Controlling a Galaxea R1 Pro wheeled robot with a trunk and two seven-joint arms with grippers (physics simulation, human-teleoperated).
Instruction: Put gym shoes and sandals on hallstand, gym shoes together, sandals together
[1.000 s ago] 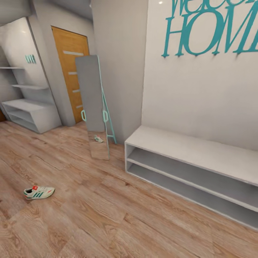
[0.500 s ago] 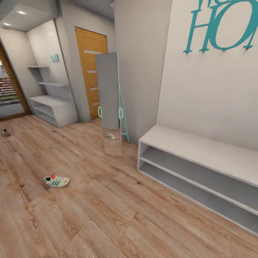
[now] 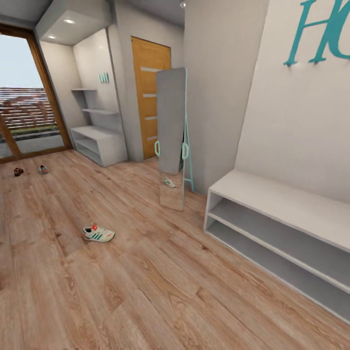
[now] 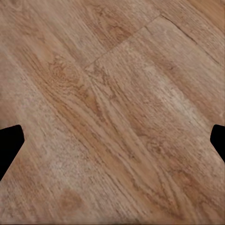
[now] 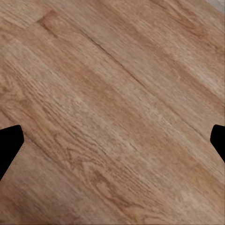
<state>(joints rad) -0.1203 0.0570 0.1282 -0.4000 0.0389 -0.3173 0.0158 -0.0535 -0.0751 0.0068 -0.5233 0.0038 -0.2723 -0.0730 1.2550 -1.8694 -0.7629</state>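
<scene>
One gym shoe (image 3: 98,234), cream-white with green stripes, lies on its sole on the corridor floor (image 3: 146,282) left of centre in the head view. A second gym shoe (image 3: 43,169) lies far off at the left, near the glass door. Beside it is a small brown sandal (image 3: 18,171). The hallstand (image 3: 99,144), a pale-grey bench with shelves above it, stands against the far wall. My left gripper (image 4: 113,143) and right gripper (image 5: 113,143) each hang open over bare planks, with nothing between the fingers.
A like grey bench (image 3: 277,228) under teal wall letters (image 3: 323,34) runs along the right. A leaning floor mirror (image 3: 171,138) with a teal frame stands beside it and reflects a shoe. Behind it is an orange door (image 3: 148,97), and a tall glass door (image 3: 24,112) closes the far left.
The camera has turned left, so the whole picture has slid right. The far gym shoe, the sandal and the glass door have come into view. The shoes themselves have not moved.
</scene>
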